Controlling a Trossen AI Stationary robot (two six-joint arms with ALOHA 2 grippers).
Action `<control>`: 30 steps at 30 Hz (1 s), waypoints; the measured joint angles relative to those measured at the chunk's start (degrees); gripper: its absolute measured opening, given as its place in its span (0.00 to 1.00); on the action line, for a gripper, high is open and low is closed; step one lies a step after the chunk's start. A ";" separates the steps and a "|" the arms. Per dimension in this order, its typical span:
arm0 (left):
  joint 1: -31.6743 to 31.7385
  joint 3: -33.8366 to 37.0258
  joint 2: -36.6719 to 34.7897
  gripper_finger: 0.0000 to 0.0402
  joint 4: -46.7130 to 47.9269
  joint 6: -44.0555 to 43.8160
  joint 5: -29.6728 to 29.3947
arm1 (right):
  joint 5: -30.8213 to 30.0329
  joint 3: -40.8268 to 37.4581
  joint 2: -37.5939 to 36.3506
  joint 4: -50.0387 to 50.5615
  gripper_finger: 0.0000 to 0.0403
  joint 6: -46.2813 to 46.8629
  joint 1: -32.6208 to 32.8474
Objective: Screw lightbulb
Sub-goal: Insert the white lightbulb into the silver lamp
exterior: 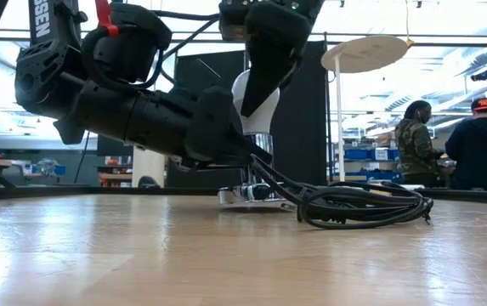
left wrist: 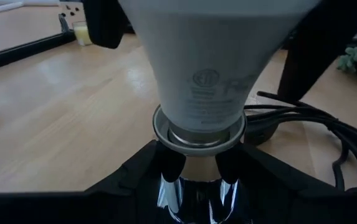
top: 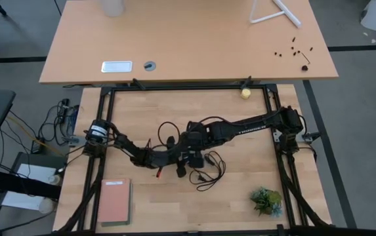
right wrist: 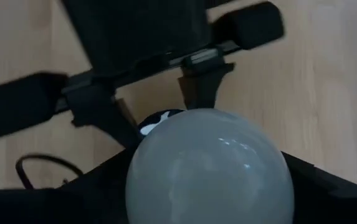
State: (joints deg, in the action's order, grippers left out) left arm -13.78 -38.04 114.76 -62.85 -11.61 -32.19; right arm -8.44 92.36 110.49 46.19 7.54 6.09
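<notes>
One lightbulb point(left wrist: 209, 68) in play, one silver socket point(left wrist: 198, 134) under it, and two dark arms meeting mid-worktop point(top: 240, 196). The bulb stands upright with its narrow base down in the socket ring, white dome up.

Left end effector point(left wrist: 198, 186): its two fingers point(left wrist: 166, 171) sit low on either side of the socket's chrome body, clamped on it, narrow set. Right end effector point(right wrist: 206, 186): coming down from above, its fingers point(right wrist: 328, 180) flank the bulb's round dome on both sides; whether they press the glass or stand just off it, I can't tell.

From overhead the bulb and socket are completely hidden under the two wrists. In the level view only a slice of white glass point(exterior: 256, 102) shows between the arms.

Counting the rest: one black cord point(exterior: 362, 204) coiled in loops beside the socket, one small yellowish ball point(top: 245, 94) at the far edge of the frame, one little green plant point(top: 266, 200) in the near right corner, one pinkish notebook point(top: 114, 201) in the near left corner.

The surface is pale wood planking inside a black frame. Beyond it stands a second light-wood desk point(top: 188, 39). In the room behind, two people point(exterior: 451, 144) stand by shelving, backs mostly to us, next to a round white table point(exterior: 364, 53).
</notes>
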 joint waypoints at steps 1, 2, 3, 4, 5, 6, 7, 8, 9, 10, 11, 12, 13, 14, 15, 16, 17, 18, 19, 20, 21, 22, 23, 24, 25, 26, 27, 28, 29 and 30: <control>-0.08 0.00 0.00 0.47 0.00 -0.73 -0.27 | -0.83 0.00 0.00 0.12 0.70 1.99 0.00; -0.17 0.00 0.00 0.47 0.00 -1.04 -0.82 | -1.76 0.00 0.01 0.23 0.70 3.90 0.00; -0.29 0.00 0.00 0.47 -0.01 -1.23 -1.34 | -2.64 0.00 0.01 0.29 0.70 5.92 0.04; -0.45 0.00 0.00 0.47 -0.02 -1.51 -1.91 | -3.24 0.00 0.01 0.27 0.70 7.67 0.04; -0.60 0.00 0.00 0.47 0.00 -1.72 -2.77 | -3.59 0.00 0.01 0.10 0.70 9.13 0.04; -0.68 0.00 0.00 0.47 0.00 -1.78 -3.31 | -3.83 0.00 0.01 -0.26 0.70 10.30 0.13; -0.72 0.00 0.00 0.47 0.00 -1.80 -3.47 | -4.03 0.00 0.01 -0.66 0.70 11.07 0.22; -0.72 0.00 0.00 0.47 0.00 -1.80 -3.61 | -4.23 0.00 0.01 -1.12 0.70 11.33 0.30; -0.72 0.00 0.00 0.47 0.07 -1.80 -3.62 | -4.37 0.00 0.01 -1.54 0.70 11.09 0.41; -0.72 0.00 0.00 0.47 0.26 -1.80 -3.60 | -4.40 0.00 0.01 -1.90 0.70 10.05 0.49; -0.73 0.00 0.00 0.47 0.47 -1.80 -3.60 | -4.40 0.00 0.01 -2.21 0.70 8.63 0.52; -0.74 0.00 0.00 0.47 0.53 -1.80 -3.60 | -4.40 0.00 0.01 -2.31 0.71 7.36 0.52; -0.74 0.00 0.00 0.47 0.57 -1.80 -3.60 | -4.39 0.00 0.01 -2.24 0.71 6.59 0.52; -0.75 -0.02 0.00 0.47 0.57 -1.80 -3.60 | -4.23 0.00 0.01 -2.06 0.72 5.94 0.52; -0.76 -0.04 0.00 0.47 0.71 -1.78 -3.60 | -3.68 0.00 0.01 -1.80 0.72 5.37 0.52; -0.76 -0.04 0.00 0.47 0.89 -1.67 -3.60 | -2.93 0.00 0.01 -1.33 0.73 4.86 0.52; -0.76 -0.04 0.00 0.47 0.96 -1.17 -3.58 | -2.27 0.00 0.01 -0.71 0.75 4.43 0.52; -0.80 -0.04 0.00 0.47 1.02 -0.82 -3.57 | -2.20 0.00 0.01 -0.21 0.76 4.10 0.52; -0.83 -0.04 0.00 0.47 1.03 -0.80 -3.59 | -2.25 0.00 0.01 -0.06 0.77 3.62 0.52; -0.83 -0.04 0.00 0.47 1.01 -0.77 -3.58 | -2.33 0.00 0.01 -0.09 0.78 2.96 0.52; -0.83 -0.04 0.00 0.47 1.01 -0.73 -3.58 | -2.39 0.00 0.01 -0.17 0.79 2.23 0.52; -0.83 -0.04 0.00 0.47 1.01 -0.71 -3.58 | -2.39 0.00 0.01 -0.31 0.79 1.30 0.52; -0.83 -0.04 0.00 0.47 1.01 -0.68 -3.58 | -2.39 0.00 0.01 -0.43 0.80 0.30 0.52; -0.83 -0.04 0.00 0.47 1.01 -0.68 -3.58 | -2.39 0.00 0.01 -0.45 0.81 -0.71 0.52; -0.83 -0.04 0.00 0.47 1.01 -0.68 -3.58 | -2.39 0.00 0.01 -0.49 0.81 -1.73 0.52; -0.83 -0.04 0.00 0.47 1.01 -0.66 -3.58 | -2.34 0.00 0.01 -0.51 0.82 -2.55 0.52; -0.83 -0.04 0.00 0.47 1.03 -0.66 -3.58 | -2.22 0.00 0.01 -0.68 0.82 -3.35 0.50; -0.83 -0.04 0.00 0.47 1.03 -0.66 -3.58 | -2.20 0.00 0.02 -1.07 0.83 -4.31 0.46; -0.83 -0.04 0.00 0.47 1.02 -0.66 -3.58 | -2.19 0.00 0.02 -1.55 0.83 -5.29 0.44; -0.83 -0.04 0.00 0.47 1.01 -0.66 -3.58 | -2.15 0.01 0.01 -1.76 0.83 -6.49 0.44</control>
State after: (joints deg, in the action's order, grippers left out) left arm -14.61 -38.09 114.76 -61.84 -12.27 -35.77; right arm -10.58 92.36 110.50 44.43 1.05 6.52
